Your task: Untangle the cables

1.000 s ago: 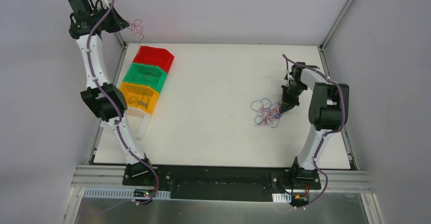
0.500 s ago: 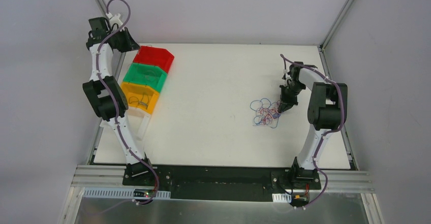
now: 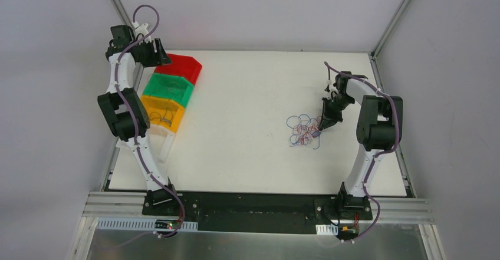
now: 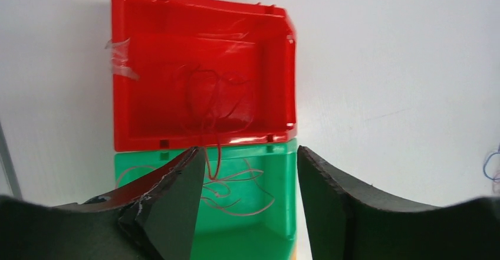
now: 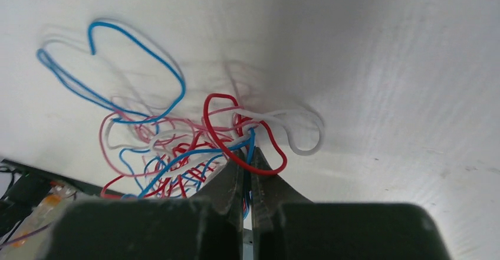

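The right gripper point(image 5: 247, 157) pinches shut on strands of the cables point(image 3: 302, 133), a red-blue-white knot right of centre on the table point(image 3: 236, 95). Far left, the left gripper point(image 4: 250, 154) hangs over the red bin point(image 4: 121, 65), fingers point(image 4: 171, 213) apart, empty; 1 red wire point(image 4: 206, 101) lies inside. Step looks like dropping off a freed strand. Next: left arm must reach the knot, grab 1 loop, pull away from the right's hold.

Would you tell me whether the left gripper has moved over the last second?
Yes. The left gripper has come nearer and rightward, from beyond the red bin to just over its far-left edge.
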`<state>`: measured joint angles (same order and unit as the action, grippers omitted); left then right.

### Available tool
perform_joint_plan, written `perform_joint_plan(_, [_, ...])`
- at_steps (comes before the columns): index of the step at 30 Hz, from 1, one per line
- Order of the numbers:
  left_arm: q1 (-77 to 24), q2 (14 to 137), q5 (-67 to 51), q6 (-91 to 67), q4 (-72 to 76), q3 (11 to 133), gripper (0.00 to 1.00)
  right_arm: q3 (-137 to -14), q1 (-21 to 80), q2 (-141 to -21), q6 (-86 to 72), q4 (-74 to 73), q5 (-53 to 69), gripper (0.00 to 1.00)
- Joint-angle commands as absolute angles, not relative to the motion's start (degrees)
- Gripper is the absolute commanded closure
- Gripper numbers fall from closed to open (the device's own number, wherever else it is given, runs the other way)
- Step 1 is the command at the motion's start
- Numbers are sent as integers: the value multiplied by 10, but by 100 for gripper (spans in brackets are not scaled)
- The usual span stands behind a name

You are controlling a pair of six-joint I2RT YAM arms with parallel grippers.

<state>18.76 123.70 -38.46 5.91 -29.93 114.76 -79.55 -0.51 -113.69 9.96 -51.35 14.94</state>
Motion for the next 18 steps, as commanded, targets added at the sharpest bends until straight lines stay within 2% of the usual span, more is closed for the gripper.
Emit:
perform_joint_plan(1, [140, 1140, -416, 41, -312, 1174, 38, -828, -1, -1136, 99, -536, 257, 100])
perform_joint_plan(6, [34, 1068, -481, -35, -314, 1043, 37, -818, 24, -1125, 87, -518, 313, 100])
perform_joint_plan(10, [-115, 1037, -494, -55, -306, 926, 37, -794, 42, -1118, 83, -499, 330, 100])
perform_joint_plan(14, [-227, 1050, -515, -126, -221, 848, 39, -770, 56, -1114, 81, -484, 341, 100])
perform_joint_plan(18, [-290, 1085, -521, -194, -129, 826, 42, -753, 65, -1113, 78, -474, 348, 100])
